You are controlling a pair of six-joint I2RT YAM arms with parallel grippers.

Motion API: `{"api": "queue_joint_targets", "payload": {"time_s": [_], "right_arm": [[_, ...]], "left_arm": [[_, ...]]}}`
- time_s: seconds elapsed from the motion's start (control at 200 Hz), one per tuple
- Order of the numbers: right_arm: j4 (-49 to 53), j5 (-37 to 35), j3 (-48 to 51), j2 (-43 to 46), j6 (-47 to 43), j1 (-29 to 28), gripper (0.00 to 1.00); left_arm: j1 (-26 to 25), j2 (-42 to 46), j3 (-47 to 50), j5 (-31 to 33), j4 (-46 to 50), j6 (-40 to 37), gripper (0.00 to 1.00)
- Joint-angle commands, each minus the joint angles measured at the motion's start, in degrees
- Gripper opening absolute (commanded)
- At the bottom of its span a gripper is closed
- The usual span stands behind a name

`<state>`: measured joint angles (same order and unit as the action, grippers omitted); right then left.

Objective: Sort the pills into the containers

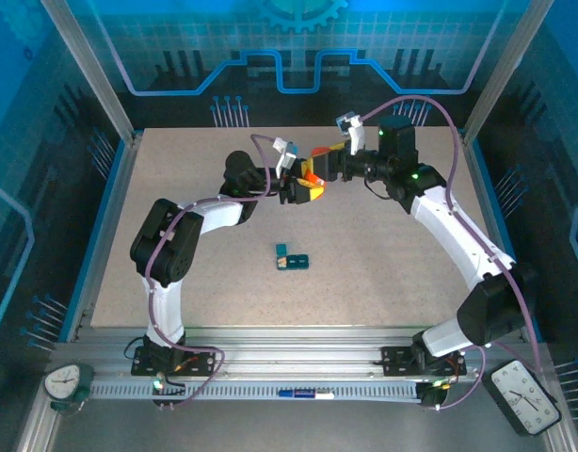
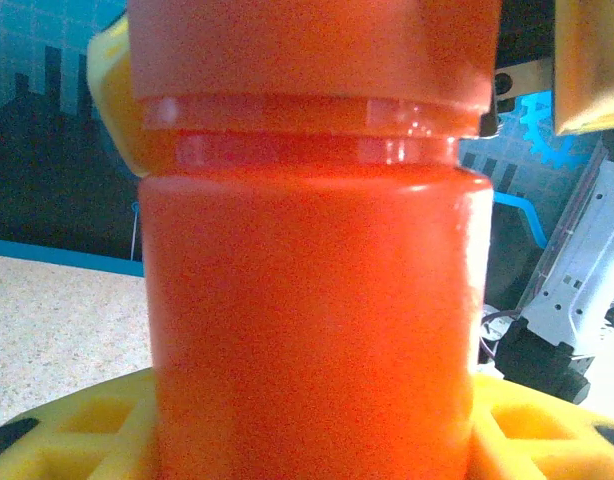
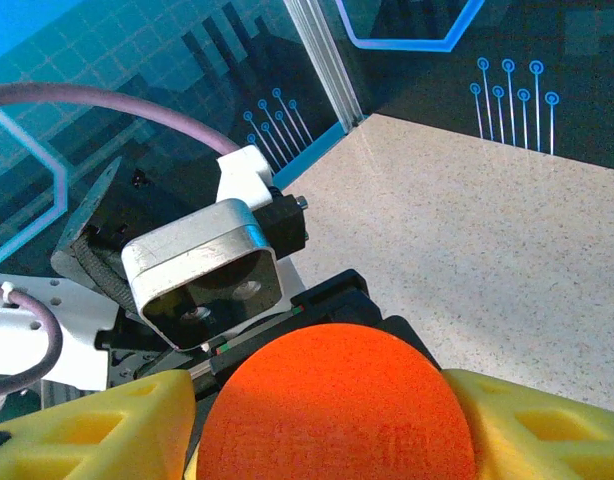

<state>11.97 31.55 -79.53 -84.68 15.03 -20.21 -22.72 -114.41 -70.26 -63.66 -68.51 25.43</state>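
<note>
An orange bottle (image 1: 311, 176) hangs in the air over the back of the table between both arms. My left gripper (image 1: 294, 185) is shut on its body (image 2: 307, 330), with yellow fingers (image 2: 77, 430) on either side. My right gripper (image 1: 323, 169) stands around the orange cap (image 3: 337, 410). One yellow finger (image 2: 112, 100) lies against the cap; the other (image 2: 587, 60) stands off it with a gap, so it is open. The containers (image 1: 292, 256), a dark-teal strip of cells, lie on the table's middle, apart from both grippers. The pills are hidden.
The speckled table (image 1: 170, 186) has blue walls and metal posts (image 1: 96, 71) around it. Beyond the near rail stand a small clock (image 1: 63, 381) at left and another (image 1: 524, 395) at right. A pen (image 1: 303, 394) lies on the rail.
</note>
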Motion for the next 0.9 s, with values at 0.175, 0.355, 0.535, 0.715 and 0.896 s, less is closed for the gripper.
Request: {"api": "queue_joint_targets", "payload": {"time_s": [0.175,0.355,0.535,0.715,0.896], "right_arm": [[2.01,1.25,-3.63,-0.56,0.18,-0.8,0.63],[2.06,1.22,-3.37,-0.83,0.27,-0.79,0.5],[1.67,1.06,-3.32,-0.85,0.68,-0.48,0.24],[-5.94,1.59,-0.79,0.91,7.25,2.73,0.16],[-19.14,5.91,3.37,2.48,18.94,6.59,0.15]], "left_arm": [[0.09,0.68,-1.02,1.08,-1.58,-0.34,0.0],[0.08,0.59,-1.1,1.09,-1.58,-0.3,0.0],[0.08,0.44,-1.1,1.08,-1.67,-0.2,0.0],[0.06,0.24,-0.86,1.04,-1.8,-0.11,0.0],[-0.03,0.22,-0.86,1.0,-1.93,-0.16,0.0]]}}
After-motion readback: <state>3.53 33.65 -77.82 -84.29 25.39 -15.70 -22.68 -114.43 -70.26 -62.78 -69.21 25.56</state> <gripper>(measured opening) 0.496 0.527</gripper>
